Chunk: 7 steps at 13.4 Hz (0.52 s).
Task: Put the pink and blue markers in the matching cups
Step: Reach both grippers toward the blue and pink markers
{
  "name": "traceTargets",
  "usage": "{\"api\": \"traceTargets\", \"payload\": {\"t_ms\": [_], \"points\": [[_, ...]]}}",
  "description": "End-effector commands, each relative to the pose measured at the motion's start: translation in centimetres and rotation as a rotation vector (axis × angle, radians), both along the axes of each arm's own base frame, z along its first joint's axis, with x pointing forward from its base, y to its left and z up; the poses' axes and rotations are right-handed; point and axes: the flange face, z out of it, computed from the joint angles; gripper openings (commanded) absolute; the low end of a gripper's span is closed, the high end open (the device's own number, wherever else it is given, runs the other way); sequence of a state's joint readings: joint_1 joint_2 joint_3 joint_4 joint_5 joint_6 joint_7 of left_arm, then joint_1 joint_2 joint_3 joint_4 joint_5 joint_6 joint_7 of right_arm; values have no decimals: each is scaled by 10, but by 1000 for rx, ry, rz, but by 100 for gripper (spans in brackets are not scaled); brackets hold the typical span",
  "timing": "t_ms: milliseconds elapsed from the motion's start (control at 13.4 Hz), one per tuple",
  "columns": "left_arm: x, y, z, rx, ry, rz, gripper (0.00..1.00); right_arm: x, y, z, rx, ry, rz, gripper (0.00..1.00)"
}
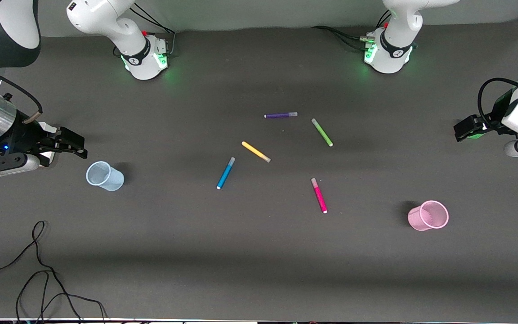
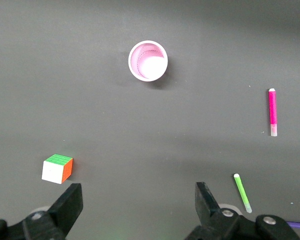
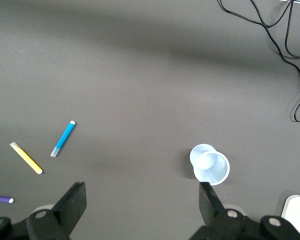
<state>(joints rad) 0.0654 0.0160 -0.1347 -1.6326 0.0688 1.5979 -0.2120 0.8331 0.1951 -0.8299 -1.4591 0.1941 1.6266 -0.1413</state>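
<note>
The blue marker point(image 1: 225, 173) and the pink marker point(image 1: 319, 195) lie flat near the table's middle. The translucent blue cup point(image 1: 104, 176) stands toward the right arm's end, the pink mesh cup point(image 1: 428, 215) toward the left arm's end. My right gripper point(image 1: 79, 146) is open and empty above the table beside the blue cup. Its wrist view shows the gripper point(image 3: 140, 202), the blue cup point(image 3: 210, 165) and the blue marker point(image 3: 63, 138). My left gripper point(image 1: 457, 132) is open and empty at the other end. Its wrist view shows the gripper point(image 2: 138, 202), the pink cup point(image 2: 148, 60) and the pink marker point(image 2: 273, 112).
A purple marker point(image 1: 280, 115), a green marker point(image 1: 322, 132) and a yellow marker point(image 1: 256, 151) lie farther from the front camera than the blue and pink ones. A colour cube point(image 2: 57, 168) sits near the left gripper. A black cable point(image 1: 38, 270) lies at the front edge, right arm's end.
</note>
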Motion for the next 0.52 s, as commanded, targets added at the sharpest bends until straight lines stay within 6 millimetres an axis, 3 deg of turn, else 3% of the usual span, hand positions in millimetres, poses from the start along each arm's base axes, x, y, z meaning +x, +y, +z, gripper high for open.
{"api": "traceTargets", "payload": {"t_ms": [0, 74, 223, 298, 447], "points": [[-5, 1, 10, -8, 6, -14, 100, -1, 8, 1, -27, 10, 1, 100], [-5, 1, 10, -8, 8, -14, 100, -2, 16, -1, -27, 15, 2, 100], [-6, 1, 9, -8, 16, -14, 100, 6, 41, -29, -43, 55, 25, 100], [-6, 0, 8, -8, 17, -15, 100, 10, 60, -51, 9, 84, 38, 100], [-6, -5, 7, -9, 22, -21, 100, 24, 107, -117, 55, 173, 31, 100]]}}
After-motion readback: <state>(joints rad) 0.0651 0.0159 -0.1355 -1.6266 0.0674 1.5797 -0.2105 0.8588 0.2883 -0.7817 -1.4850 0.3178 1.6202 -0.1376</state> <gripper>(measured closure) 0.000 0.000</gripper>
